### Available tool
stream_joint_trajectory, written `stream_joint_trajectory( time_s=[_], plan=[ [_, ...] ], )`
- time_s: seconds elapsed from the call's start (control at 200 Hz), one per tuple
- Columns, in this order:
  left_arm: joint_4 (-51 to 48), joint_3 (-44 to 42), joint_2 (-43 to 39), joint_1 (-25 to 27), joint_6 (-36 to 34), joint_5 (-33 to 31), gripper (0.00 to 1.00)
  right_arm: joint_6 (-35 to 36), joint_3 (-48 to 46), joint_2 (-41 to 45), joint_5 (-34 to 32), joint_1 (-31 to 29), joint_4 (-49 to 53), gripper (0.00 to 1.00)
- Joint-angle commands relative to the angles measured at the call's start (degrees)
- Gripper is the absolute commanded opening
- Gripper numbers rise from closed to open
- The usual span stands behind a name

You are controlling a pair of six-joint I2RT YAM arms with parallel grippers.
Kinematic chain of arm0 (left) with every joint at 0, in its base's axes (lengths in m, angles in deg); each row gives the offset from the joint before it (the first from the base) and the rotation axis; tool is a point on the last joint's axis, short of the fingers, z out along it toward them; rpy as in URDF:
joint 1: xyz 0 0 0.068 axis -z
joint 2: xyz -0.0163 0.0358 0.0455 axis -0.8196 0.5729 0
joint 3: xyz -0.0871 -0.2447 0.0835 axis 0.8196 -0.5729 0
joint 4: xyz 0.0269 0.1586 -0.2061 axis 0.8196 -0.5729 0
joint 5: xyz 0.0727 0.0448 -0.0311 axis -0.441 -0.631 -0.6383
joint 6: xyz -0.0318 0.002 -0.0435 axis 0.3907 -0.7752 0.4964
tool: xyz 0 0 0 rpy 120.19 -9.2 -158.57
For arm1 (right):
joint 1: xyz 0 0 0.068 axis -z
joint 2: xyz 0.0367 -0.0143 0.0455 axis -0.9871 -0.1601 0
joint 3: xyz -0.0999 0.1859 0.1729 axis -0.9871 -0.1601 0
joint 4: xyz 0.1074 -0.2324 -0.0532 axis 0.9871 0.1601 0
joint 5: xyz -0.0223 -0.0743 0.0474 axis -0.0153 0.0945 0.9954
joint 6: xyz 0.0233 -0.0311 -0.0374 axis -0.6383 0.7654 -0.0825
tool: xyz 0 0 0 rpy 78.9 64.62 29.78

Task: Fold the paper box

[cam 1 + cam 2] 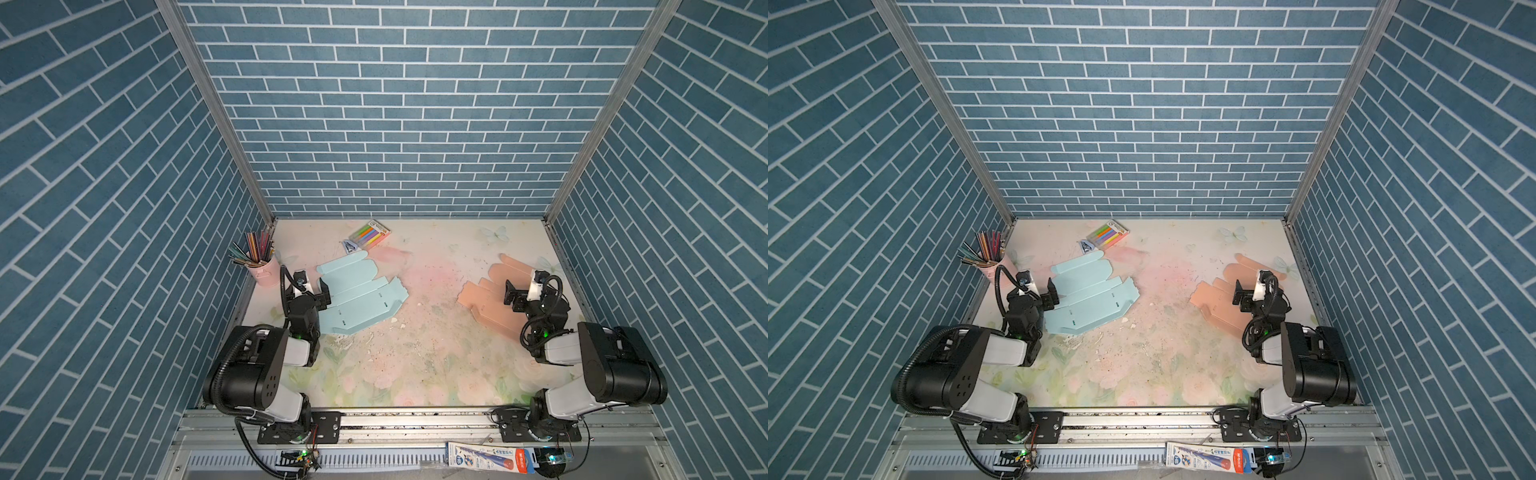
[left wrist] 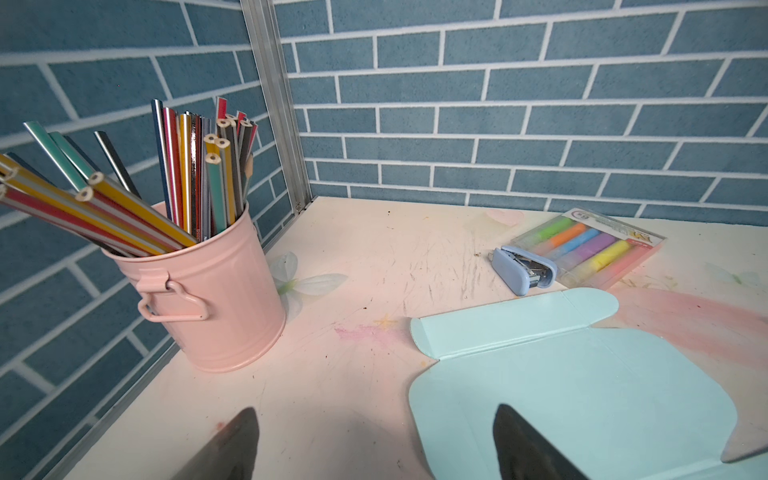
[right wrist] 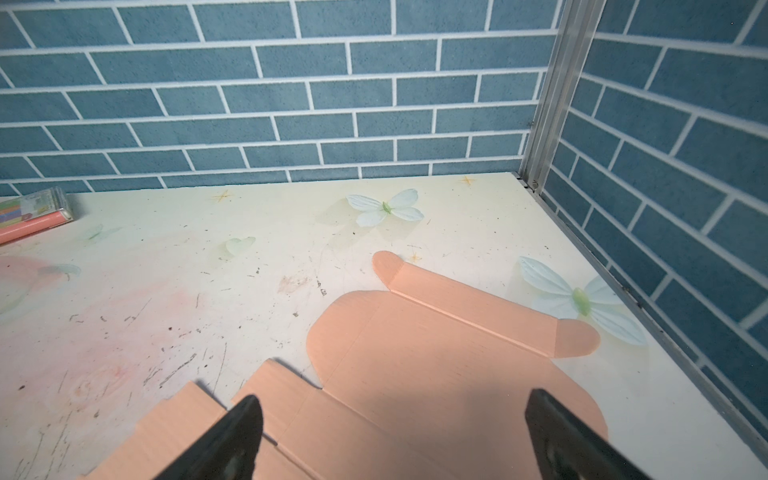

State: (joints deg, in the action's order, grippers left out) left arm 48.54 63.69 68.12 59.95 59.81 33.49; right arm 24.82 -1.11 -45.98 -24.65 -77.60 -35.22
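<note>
Two unfolded paper box blanks lie flat on the floral table. The light blue blank (image 1: 361, 297) (image 1: 1090, 297) (image 2: 582, 395) is on the left. My left gripper (image 1: 318, 293) (image 1: 1045, 296) (image 2: 374, 415) hovers open at its left edge, with one fingertip over the blue card and the other over bare table. The peach blank (image 1: 486, 301) (image 1: 1219, 305) (image 3: 415, 353) is on the right. Over its middle, my right gripper (image 1: 514, 296) (image 1: 1244, 297) (image 3: 392, 399) stands open. Neither gripper holds anything.
A pink pail of coloured pencils (image 1: 262, 268) (image 2: 216, 291) stands in the back left corner, close to the left arm. A pack of highlighters (image 1: 371, 233) (image 2: 590, 247) and a small blue stapler (image 1: 351, 247) (image 2: 523, 270) lie behind the blue blank. Brick-patterned walls enclose three sides.
</note>
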Motion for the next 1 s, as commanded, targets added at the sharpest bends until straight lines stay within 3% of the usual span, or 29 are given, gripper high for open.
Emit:
stream_joint_trajectory(
  time_s=[0.0,0.995],
  plan=[
    [1.46,0.48,-0.09,0.01,-0.55,0.36,0.88,1.71,0.96,-0.58,0.58,0.2,-0.46,0.99],
    [1.46,0.41,-0.17,-0.01,-0.64,0.98,0.89,1.34,0.74,-0.78,0.3,0.31,-1.28,0.99]
  ],
)
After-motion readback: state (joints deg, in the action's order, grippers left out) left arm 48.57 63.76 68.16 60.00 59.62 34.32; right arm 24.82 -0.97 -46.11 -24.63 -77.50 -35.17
